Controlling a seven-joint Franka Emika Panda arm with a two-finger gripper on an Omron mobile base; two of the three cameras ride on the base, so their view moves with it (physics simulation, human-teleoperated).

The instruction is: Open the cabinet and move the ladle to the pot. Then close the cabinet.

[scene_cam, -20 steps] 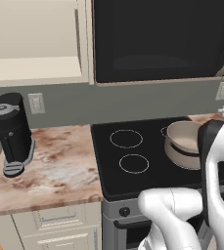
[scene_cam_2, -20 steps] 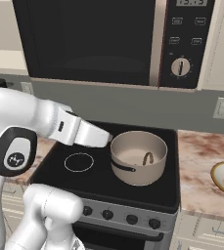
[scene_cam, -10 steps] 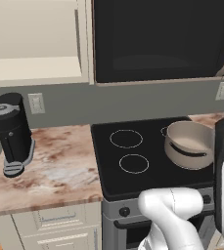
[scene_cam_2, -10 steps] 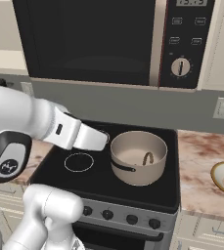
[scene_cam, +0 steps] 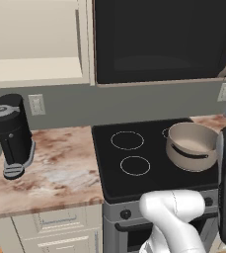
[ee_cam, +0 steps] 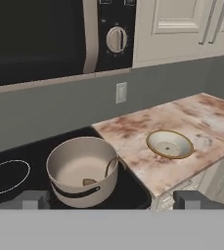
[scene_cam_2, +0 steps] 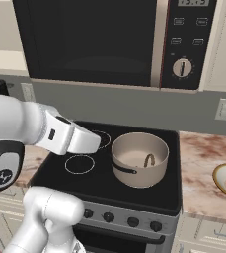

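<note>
While turning from the stove toward the wall units, hold the tool (ee_cam: 114, 201) as it stands: dark finger tips (ee_cam: 35, 200) spread wide at the lower corners of the hand view, gripping nothing.

Ladle step judged complete. Slim brown ladle (ee_cam: 109, 170) lying inside the round beige metal pot (ee_cam: 81, 168), bowl end on the floor of the pot, handle leaning against the rim. Likewise from the right base view: ladle (scene_cam_2: 149, 160) in pot (scene_cam_2: 139, 159), on the flat black stove top (scene_cam_2: 60, 173).

Remaining step: closing the cream wall cabinet (scene_cam: 35, 49). Open at the upper left of the left base view, pale interior and shelf exposed, just left of the black microwave (scene_cam: 164, 39), above the speckled marble bench (scene_cam: 60, 170) and the black coffee maker (scene_cam: 11, 133). Position of its door uncertain from these views.

For a clean close:
- Raise the hand first, well clear of the pot rim, then swing left under the microwave's lower edge without grazing it.
- Locate the door before committing.
- Press on its outer face near the free edge, far from the hinge, or hook the bar handle.
- Follow the hinge arc, slow over the last part, and stop at flush.

Likely faults: clipping the coffee maker, or nudging the pot on departure.
</note>
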